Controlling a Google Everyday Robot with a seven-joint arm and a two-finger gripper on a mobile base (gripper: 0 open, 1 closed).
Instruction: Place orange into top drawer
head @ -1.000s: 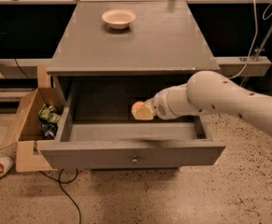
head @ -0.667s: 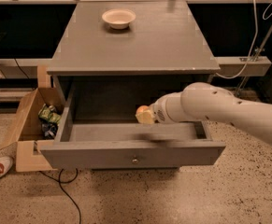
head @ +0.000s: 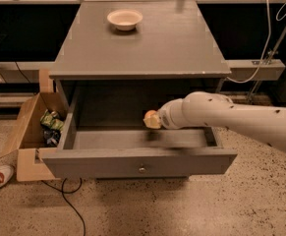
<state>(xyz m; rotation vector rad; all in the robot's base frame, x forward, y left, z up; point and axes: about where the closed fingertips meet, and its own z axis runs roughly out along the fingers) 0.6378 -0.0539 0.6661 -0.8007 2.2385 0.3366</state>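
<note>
Your worktop [head: 182, 48] only has the bowl [head: 125, 18] on it, up near the back edge. Under the front edge the top drawer [head: 137, 162] is pulled open, and your claw [head: 157, 119] hangs inside it, opening to release the orange [head: 151, 119].

arm [head: 231, 118]: extended in from view's right edge, nearly level | end effector [head: 153, 119]: at view centre

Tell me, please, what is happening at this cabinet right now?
The robot's arm reaches from the right into the open top drawer. The gripper hangs above the drawer's floor with the orange at its tip; the orange seems not yet set down. A cream bowl sits on the cabinet top, and a cardboard box stands beside the cabinet.
</note>
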